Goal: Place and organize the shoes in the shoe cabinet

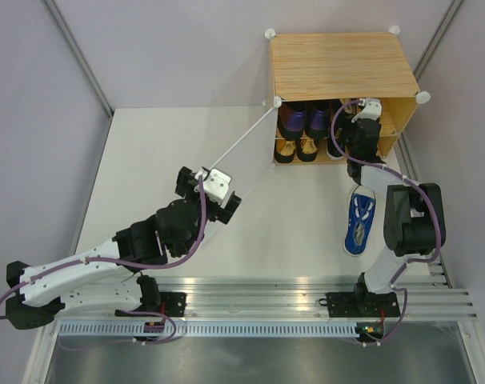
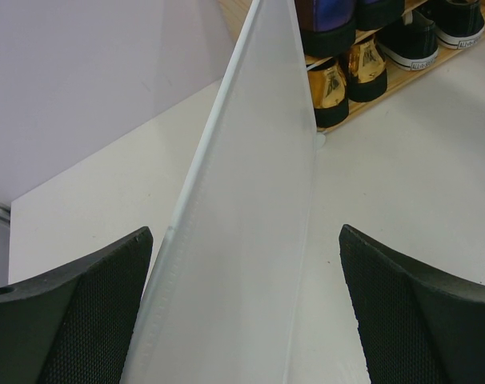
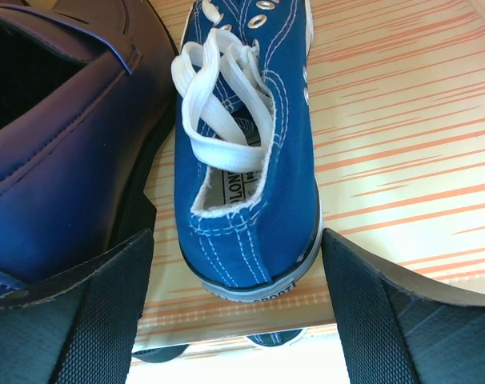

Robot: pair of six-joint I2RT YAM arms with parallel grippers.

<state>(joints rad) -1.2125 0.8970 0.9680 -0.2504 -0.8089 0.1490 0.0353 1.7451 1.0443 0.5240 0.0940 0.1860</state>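
Right pincer [image 3: 236, 236]: spread, one finger on each side of the heel of a blue sneaker [image 3: 242, 160], with a gap showing only on the left side; it pinches nothing.
Blue sneaker: on the upper shelf [image 3: 402, 120] of the cabinet [image 1: 338, 64]. Its long axis runs bottom to top of the wrist view, heel at the bottom, toe cut off by the top edge.
Purple shoes [image 1: 305, 120]: two, on the same shelf, just left of the sneaker.
Second blue sneaker [image 1: 358, 222]: on the table [image 1: 186, 136] at the lower right of the overhead view. Its long axis runs nearly up and down, and which end is the toe is hard to make out.
Left pincer [image 2: 244, 234]: spread wide, straddling the free edge of the door [image 2: 250, 200]; whether they touch cannot be told.
Door: white, standing open, slanting from the cabinet's front left corner toward the lower left.
Gold shoes [image 2: 332, 90]: two, on the lower shelf.
Black shoes [image 2: 410, 44]: two, to the right of the gold pair, partly cut off at the upper right.
Hidden: in the overhead view the right arm covers most of the black pair and the shelved sneaker.
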